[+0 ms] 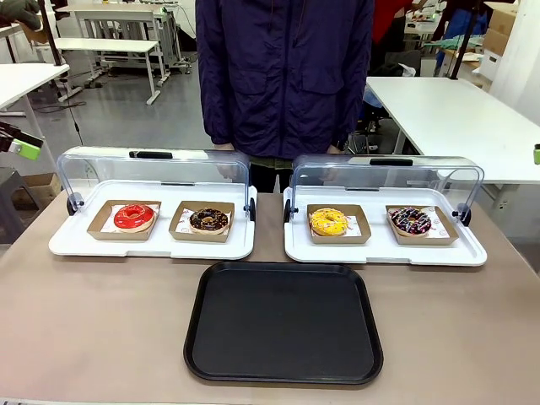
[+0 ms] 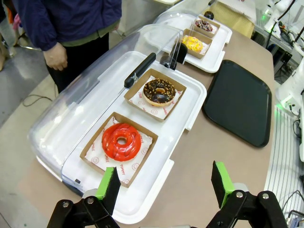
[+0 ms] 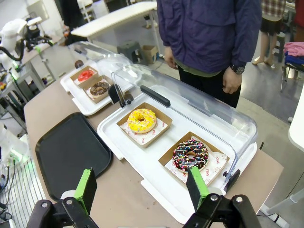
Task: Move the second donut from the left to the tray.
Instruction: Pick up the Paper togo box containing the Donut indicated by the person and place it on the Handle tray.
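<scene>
Chocolate-glazed donut [image 1: 208, 220] sat in its cardboard holder [image 1: 180, 229] on the left white tray [image 1: 152, 247], black tray [image 1: 283, 325] near. Both pairs of jaws stood spread; best to pinch the holder's walls, sparing glaze

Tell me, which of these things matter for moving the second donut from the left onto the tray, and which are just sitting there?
Part of the job:
- chocolate donut, second from the left
- black tray, where it should end up

Just sitting there:
- red donut
- yellow donut
- sprinkled donut
- right white tray holding the last two
</scene>
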{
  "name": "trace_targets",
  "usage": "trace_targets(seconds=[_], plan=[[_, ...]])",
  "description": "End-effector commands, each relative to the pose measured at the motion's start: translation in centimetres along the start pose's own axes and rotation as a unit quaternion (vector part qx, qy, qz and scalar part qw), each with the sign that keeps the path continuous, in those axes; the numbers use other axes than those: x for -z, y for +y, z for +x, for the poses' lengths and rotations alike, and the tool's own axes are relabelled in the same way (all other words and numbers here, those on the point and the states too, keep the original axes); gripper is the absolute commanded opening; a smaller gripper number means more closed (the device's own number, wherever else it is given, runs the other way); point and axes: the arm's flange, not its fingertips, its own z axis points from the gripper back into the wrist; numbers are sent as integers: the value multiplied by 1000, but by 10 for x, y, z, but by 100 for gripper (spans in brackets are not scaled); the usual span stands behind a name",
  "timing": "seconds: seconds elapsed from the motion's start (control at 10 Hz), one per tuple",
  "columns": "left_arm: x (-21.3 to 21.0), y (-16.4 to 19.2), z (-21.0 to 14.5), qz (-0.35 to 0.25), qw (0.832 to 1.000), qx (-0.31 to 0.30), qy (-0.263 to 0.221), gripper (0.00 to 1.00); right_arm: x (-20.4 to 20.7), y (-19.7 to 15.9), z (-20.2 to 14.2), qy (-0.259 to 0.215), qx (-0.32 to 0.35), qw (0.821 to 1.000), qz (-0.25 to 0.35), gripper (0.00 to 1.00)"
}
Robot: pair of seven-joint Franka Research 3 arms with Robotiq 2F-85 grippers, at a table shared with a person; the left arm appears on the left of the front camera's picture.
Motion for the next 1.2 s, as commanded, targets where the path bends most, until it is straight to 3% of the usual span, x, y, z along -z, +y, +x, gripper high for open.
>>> trace_targets(seconds=[0.0, 1.1], plan=[[0, -1, 1, -4, 1000, 2, -3, 100, 1, -3, 3, -13, -12, 1000, 2, 100], [0, -1, 1, -4, 1000, 2, -3, 100, 1, -3, 3, -13, -12, 1000, 2, 100]])
